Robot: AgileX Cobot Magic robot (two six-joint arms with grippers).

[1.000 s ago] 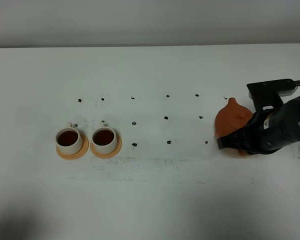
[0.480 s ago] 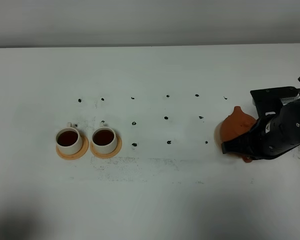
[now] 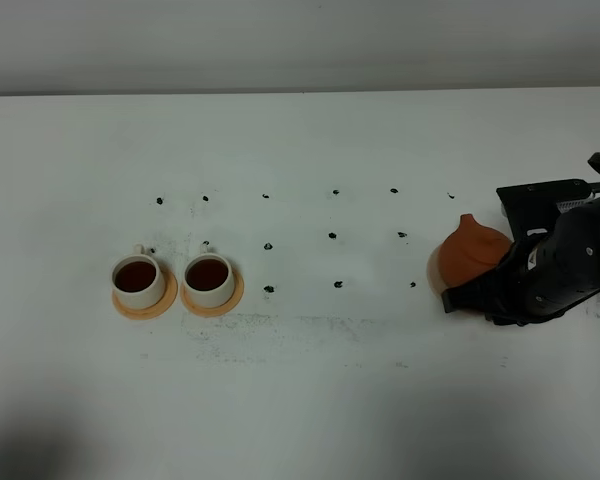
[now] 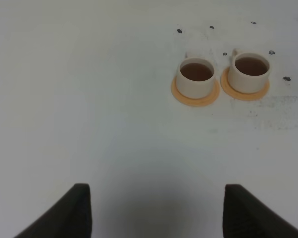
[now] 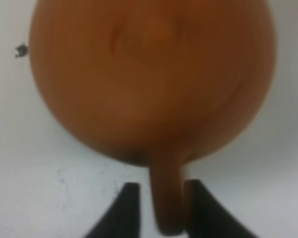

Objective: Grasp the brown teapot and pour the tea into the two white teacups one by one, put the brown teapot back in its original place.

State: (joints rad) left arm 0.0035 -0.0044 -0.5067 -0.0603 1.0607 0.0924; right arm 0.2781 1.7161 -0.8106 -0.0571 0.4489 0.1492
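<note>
The right gripper (image 5: 159, 208) sits at the bottom centre of its wrist view with its two dark fingers (image 5: 125, 208) on either side of the brown teapot's (image 5: 149, 79) loop handle. A thin sliver of light shows between the left finger and the handle, so the jaws stand slightly parted around it; whether they press on it I cannot tell (the view is blurred this close). The teapot's round body fills the upper two thirds of that picture.

In the high view the same gripper (image 3: 470, 296) lies at the right edge of the frame, the dark arm covering the teapot's (image 3: 472, 248) right side; a pale rim of saucer (image 3: 434, 268) shows at its left edge.

Far across the white table (image 3: 310, 400), at the left of the frame, the two white teacups stand side by side, each holding dark tea and each on its own orange saucer: the left cup (image 3: 138, 280) and the right cup (image 3: 209, 280).

The left gripper (image 4: 156, 210) hangs with its dark fingers wide apart at the bottom of its wrist view, holding nothing.
</note>
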